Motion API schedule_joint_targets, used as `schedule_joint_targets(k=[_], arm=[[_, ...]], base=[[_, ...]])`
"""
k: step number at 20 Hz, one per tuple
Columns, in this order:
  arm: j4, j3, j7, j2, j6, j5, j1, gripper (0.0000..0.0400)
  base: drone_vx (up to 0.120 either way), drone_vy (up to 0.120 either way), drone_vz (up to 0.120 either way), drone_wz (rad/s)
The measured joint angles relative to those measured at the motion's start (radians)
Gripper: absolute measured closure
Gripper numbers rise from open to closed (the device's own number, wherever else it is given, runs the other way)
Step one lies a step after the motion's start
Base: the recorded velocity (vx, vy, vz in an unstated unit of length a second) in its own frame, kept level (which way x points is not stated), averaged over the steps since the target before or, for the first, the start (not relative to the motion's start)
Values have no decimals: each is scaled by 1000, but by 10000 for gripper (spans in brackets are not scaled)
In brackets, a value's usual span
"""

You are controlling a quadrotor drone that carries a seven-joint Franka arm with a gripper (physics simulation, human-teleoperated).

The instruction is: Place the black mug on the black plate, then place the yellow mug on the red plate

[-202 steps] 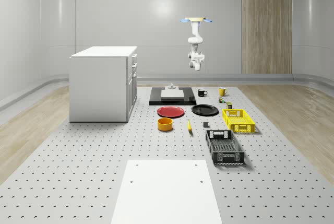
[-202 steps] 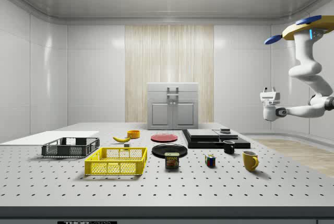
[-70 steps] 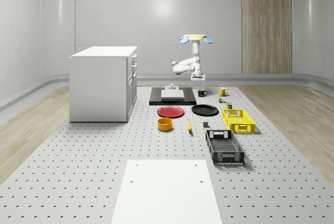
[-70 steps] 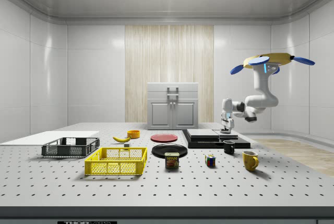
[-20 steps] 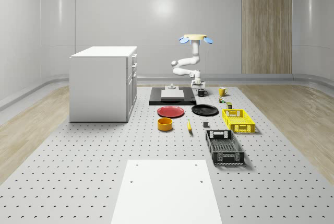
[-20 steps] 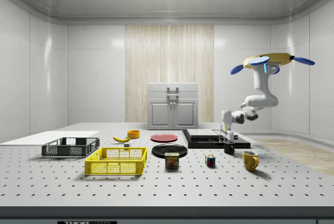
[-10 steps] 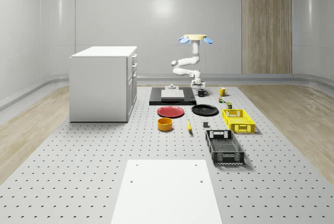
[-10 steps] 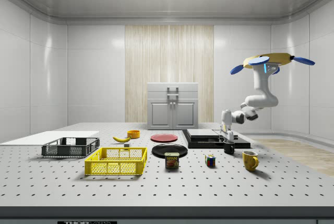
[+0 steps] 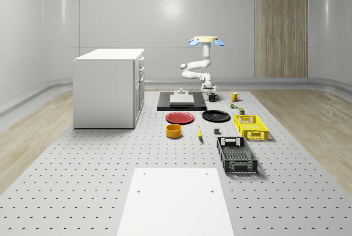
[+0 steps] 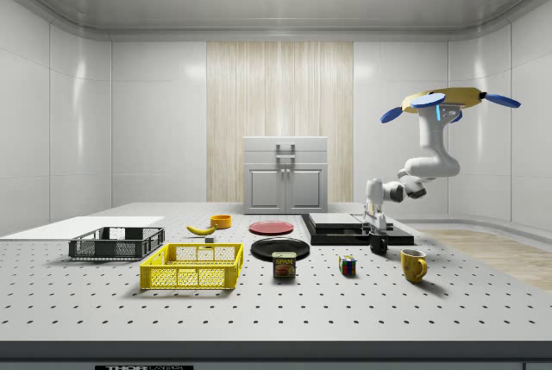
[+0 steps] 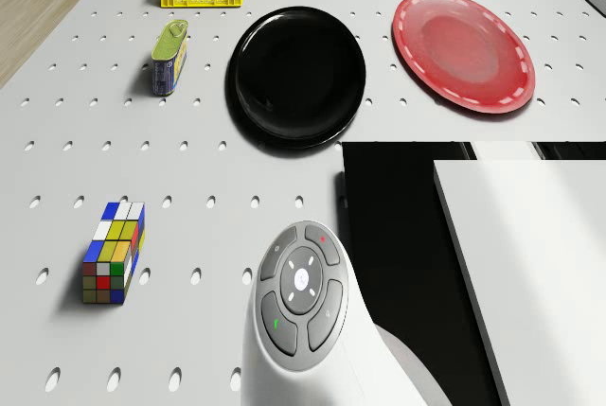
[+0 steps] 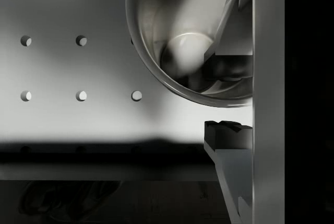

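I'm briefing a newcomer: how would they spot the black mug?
Find the black slab beside the white cabinet. Off its corner, toward the whole-scene view's right, sits the black mug, under the gripper. The mug further right is yellow.

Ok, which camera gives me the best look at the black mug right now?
The wrist view: the black mug shows its rim and inside, with the gripper straddling its wall. The side view and whole-scene view show it tiny under the arm.

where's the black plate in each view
Whole-scene view: black plate mid-table, right of the red plate.
Side view: black plate between the red plate behind and the can in front.
Drone view: black plate between red plate and can.
Shared landmark: the red plate.
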Motion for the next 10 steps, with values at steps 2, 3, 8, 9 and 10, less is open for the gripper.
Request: schedule_joint_targets(k=[2, 3, 8, 9, 10], arm=[[-10, 22, 3, -1, -11, 21, 2, 290], [-14, 32, 4, -1, -16, 30, 2, 290], [-25, 61, 10, -4, -26, 59, 2, 290], [-26, 64, 11, -5, -27, 63, 1, 290], [-27, 67, 12, -6, -27, 66, 1, 290]], base=[[0, 0, 120, 0], [0, 0, 120, 0], [56, 0, 120, 0], [120, 0, 120, 0], [120, 0, 120, 0]])
